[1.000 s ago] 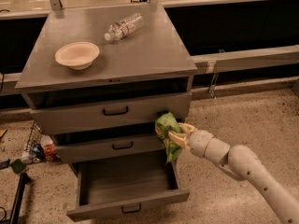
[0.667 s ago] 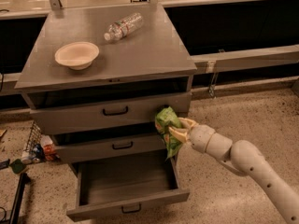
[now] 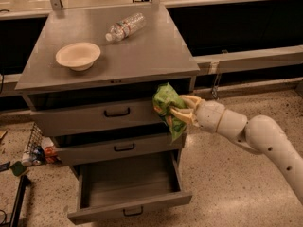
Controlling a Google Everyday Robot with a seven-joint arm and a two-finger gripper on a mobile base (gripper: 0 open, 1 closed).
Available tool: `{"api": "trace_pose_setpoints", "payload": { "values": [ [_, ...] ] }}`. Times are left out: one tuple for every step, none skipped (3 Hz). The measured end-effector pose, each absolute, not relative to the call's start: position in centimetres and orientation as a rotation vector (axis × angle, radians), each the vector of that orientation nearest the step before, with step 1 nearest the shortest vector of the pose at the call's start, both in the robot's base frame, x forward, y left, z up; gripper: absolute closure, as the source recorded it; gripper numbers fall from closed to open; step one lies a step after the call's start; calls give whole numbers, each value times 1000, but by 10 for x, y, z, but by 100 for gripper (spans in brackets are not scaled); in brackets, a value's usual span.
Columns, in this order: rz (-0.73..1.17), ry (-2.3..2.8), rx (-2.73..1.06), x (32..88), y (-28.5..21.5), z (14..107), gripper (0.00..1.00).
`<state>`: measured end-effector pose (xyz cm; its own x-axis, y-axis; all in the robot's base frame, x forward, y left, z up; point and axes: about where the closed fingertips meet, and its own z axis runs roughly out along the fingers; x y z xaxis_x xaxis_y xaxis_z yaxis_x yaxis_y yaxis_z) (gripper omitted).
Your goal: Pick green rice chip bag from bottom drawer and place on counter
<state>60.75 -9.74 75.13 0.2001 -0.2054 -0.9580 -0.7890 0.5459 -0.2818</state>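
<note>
- Hand: you have it at the right front corner of the cabinet, level with the top drawer. Its pale fingers are clamped on the green rice chip bag.
- Green rice chip bag: held in the air in front of the top drawer's right end. Its upper edge is just under the lip of the top surface and its tail hangs toward the middle drawer. It touches neither the surface nor the bottom drawer.
- Change from a second ago: hand and bag have risen from about the seam between the top and middle drawers, and sit slightly further left.
- Bottom drawer: pulled out, as before.
- Bowl and clear bottle: on the top surface, unmoved.
- Arm: reaches in from the lower right.
</note>
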Motion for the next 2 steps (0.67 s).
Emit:
{"api": "trace_pose_setpoints", "payload": {
  "values": [
    [431,1240,-1030,592,-83,819,100],
    [427,1235,-1033,594,-84,822,100]
  ]
}}
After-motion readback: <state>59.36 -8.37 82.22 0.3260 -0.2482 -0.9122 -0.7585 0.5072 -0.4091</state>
